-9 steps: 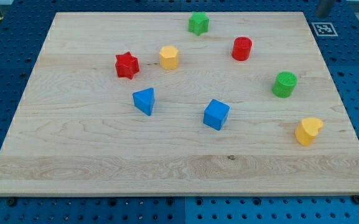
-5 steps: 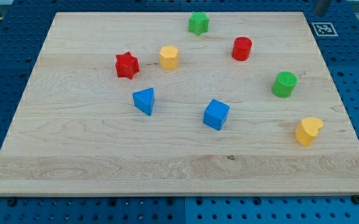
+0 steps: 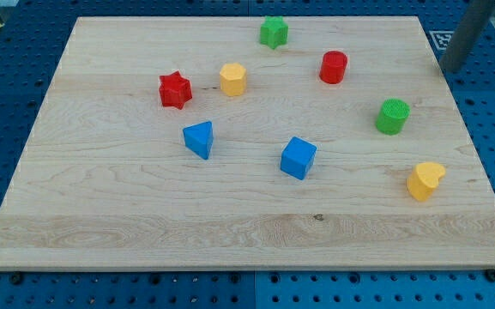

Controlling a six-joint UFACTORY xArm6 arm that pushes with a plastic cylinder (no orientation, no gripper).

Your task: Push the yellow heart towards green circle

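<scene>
The yellow heart (image 3: 425,180) lies near the board's right edge, low in the view. The green circle (image 3: 392,116) stands a short way above it and slightly to the left. My rod comes in at the view's top right, and my tip (image 3: 449,69) is just off the board's right edge, above and to the right of the green circle, well above the yellow heart. It touches no block.
Other blocks on the wooden board (image 3: 101,215): a green star (image 3: 273,32), a red cylinder (image 3: 333,66), a yellow hexagon (image 3: 232,79), a red star (image 3: 175,89), a blue triangle (image 3: 199,138), a blue cube (image 3: 298,157). A marker tag (image 3: 446,39) sits at the top right.
My rod has come down into the view at the top right; earlier only its end showed at the top edge. No block has moved.
</scene>
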